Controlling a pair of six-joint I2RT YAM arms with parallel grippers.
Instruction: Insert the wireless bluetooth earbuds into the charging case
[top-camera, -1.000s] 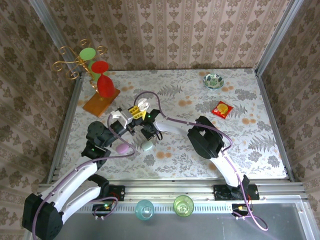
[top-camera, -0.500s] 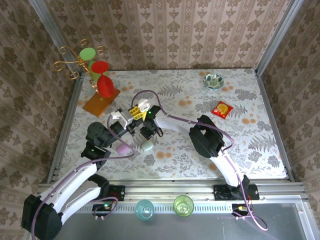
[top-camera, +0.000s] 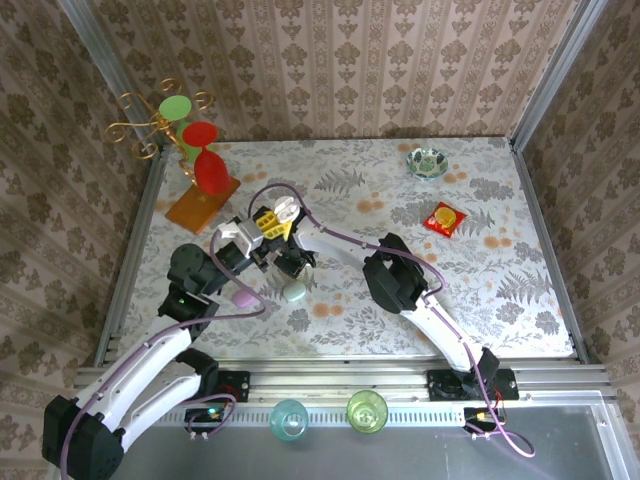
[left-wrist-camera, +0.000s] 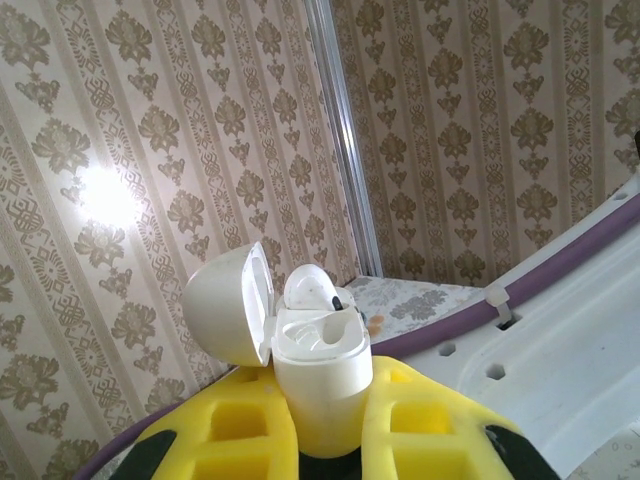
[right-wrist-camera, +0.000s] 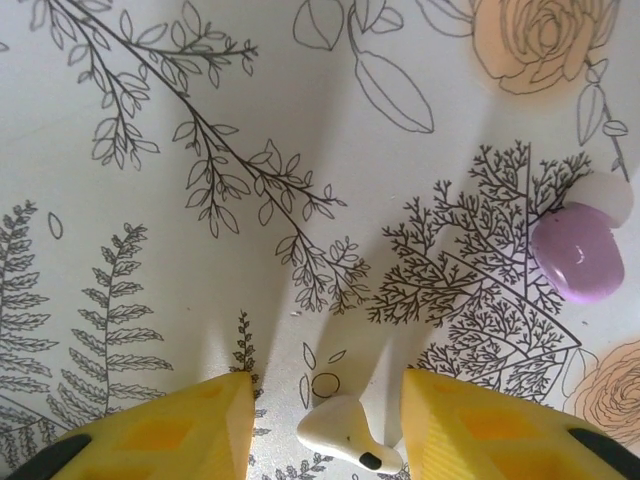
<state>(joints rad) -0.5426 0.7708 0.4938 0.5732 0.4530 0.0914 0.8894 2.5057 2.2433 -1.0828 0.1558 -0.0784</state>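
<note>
The white charging case (left-wrist-camera: 320, 375) stands upright at lower centre of the left wrist view. Its lid (left-wrist-camera: 228, 305) is swung open to the left. One white earbud (left-wrist-camera: 310, 288) sits in the far well, its domed back up and a dark spot on its side. The well beside it shows its bare hollow. In the top view this case (top-camera: 284, 211) is left of centre, raised above the counter (top-camera: 500, 290).

The left hand (left-wrist-camera: 325, 435) is clamped narrow on the lower body of the case, a yellow finger (left-wrist-camera: 240, 425) pressed to each side.

Low at centre of the right wrist view, a loose earbud (right-wrist-camera: 345, 432) lies on the counter (right-wrist-camera: 200, 250), dark tip toward the lower right. The right hand (right-wrist-camera: 325, 420) is partly open and straddles it. There is a clear gap on the left; on the right I cannot tell whether the finger (right-wrist-camera: 470, 430) touches the bud.

At the right edge of that view rests a lilac rounded piece (right-wrist-camera: 578, 250) with a whitish piece (right-wrist-camera: 612, 196) touching behind it. The top view shows a lilac pebble case (top-camera: 243, 297) and a pale one (top-camera: 293, 292) just below the hands. A small bowl (top-camera: 427, 161) is at upper right, its contents too small to tell.
</note>
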